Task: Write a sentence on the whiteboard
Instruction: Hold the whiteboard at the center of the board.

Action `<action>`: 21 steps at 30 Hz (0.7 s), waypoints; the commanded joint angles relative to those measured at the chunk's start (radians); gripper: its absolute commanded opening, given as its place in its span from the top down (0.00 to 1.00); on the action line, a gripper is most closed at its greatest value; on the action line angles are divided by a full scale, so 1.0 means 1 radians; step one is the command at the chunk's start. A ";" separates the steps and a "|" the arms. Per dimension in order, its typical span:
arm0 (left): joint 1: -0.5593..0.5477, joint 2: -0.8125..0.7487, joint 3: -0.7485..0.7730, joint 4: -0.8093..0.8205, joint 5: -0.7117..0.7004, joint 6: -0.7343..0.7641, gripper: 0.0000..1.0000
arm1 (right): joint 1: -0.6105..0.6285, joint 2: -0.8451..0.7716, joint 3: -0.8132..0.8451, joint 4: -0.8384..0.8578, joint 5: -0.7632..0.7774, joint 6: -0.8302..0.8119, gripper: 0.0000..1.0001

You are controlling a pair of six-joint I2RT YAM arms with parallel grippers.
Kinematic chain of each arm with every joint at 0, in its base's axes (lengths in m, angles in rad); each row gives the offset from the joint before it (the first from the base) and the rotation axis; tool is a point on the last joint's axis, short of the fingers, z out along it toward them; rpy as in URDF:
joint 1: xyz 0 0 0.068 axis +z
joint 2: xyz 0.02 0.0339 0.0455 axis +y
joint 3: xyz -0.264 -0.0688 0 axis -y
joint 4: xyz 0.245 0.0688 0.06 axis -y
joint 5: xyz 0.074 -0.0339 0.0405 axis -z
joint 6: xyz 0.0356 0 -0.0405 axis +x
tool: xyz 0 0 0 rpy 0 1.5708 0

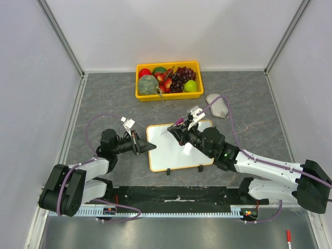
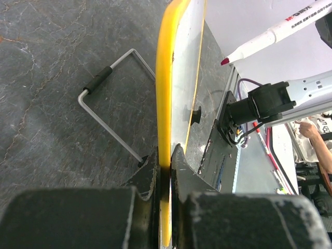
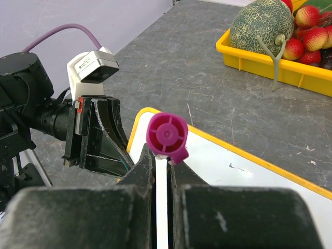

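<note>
A grey stone-patterned table (image 1: 104, 98) is lying between pale walls, with a yellow fruit tray (image 1: 181, 96) sitting at its far side. The whiteboard (image 1: 176, 155) is resting in the near middle, between the two arms, its long axis running left to right. The left end effector (image 2: 165, 155) is pinching the board's left rim, its jaws pressed onto the yellow edge. The right end effector (image 3: 161, 158) is gripping a marker (image 2: 275, 32), with the jaws pressed on the white barrel and the magenta back end facing the wrist camera. The tip is hanging over the far-left part of the board, near the white face but apart from it. No sentence is showing, only a faint speck. The right arm is the one placed to write. The board is lying just under the tip, so the coming move is probably a short descent, then strokes rightward along the long axis.
</note>
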State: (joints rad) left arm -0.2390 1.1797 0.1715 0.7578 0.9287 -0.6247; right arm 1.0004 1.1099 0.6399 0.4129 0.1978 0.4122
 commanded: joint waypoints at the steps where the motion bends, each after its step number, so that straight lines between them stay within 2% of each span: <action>1: 0.003 0.023 0.016 -0.023 -0.091 0.079 0.98 | 0.020 0.018 0.034 0.075 0.072 -0.030 1.00; 9: 0.004 0.028 0.016 -0.014 -0.083 0.079 0.98 | 0.026 0.021 0.032 0.089 0.166 -0.029 1.00; 21: 0.004 0.043 0.016 0.003 -0.067 0.074 0.98 | 0.026 0.074 0.040 0.093 0.176 -0.015 1.00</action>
State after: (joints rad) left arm -0.2390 1.2018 0.1806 0.7708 0.9432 -0.6262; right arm 1.0195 1.1660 0.6403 0.4572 0.3420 0.3962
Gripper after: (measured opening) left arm 0.073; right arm 0.041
